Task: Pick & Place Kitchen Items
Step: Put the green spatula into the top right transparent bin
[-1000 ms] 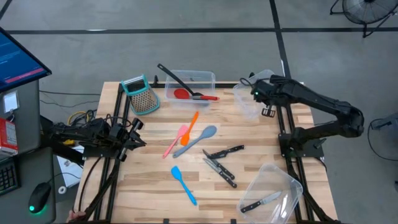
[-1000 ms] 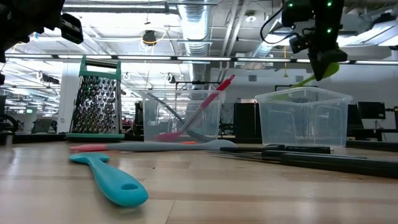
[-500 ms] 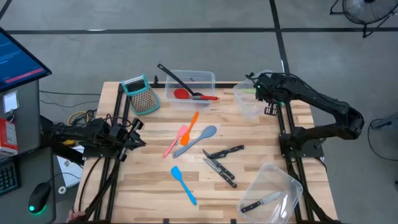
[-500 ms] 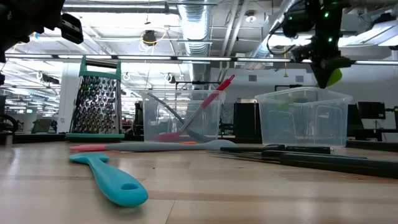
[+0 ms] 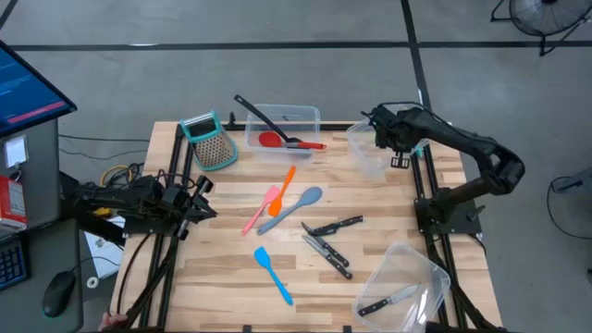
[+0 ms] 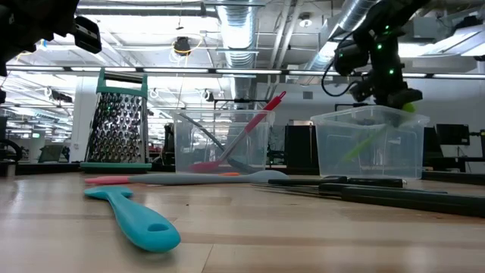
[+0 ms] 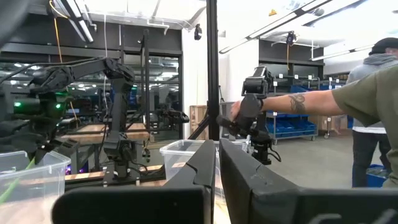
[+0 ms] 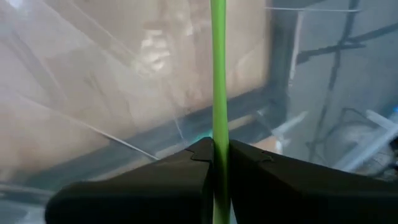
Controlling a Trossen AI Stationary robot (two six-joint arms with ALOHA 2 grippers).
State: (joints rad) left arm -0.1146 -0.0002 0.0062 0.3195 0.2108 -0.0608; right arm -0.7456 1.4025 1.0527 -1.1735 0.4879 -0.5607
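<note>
My right gripper (image 6: 388, 97) hangs over the clear bin (image 5: 366, 148) at the table's far right, shut on a green utensil (image 8: 217, 68). The utensil's long shaft (image 6: 362, 144) slants down inside the bin. My left gripper (image 7: 216, 163) is shut on nothing and stays at the table's left edge (image 5: 202, 196). Orange (image 5: 285, 183), pink (image 5: 262, 209), grey-blue (image 5: 298, 205) and blue (image 5: 274, 274) utensils lie flat mid-table, with black-handled knives (image 5: 328, 242) beside them. A red spatula and a black ladle (image 5: 268, 122) lean in the far bin. My right gripper pinches the green utensil's thin shaft (image 8: 217, 144) between its two fingers. The fingers slant down from above and lie along the shaft, which runs on past the fingertips into the bin. Whether its lower end touches the bin's floor, I cannot tell.
A teal-framed grater (image 5: 211, 141) stands at the far left. Another clear bin (image 5: 407, 282) stands upright at the near right corner with a knife inside. A person (image 7: 367, 112) stands in the room beyond the table.
My right gripper has gone down toward the far right bin and tipped more steeply downward, still shut. The green utensil, held above the bin's rim before, now reaches down inside it.
</note>
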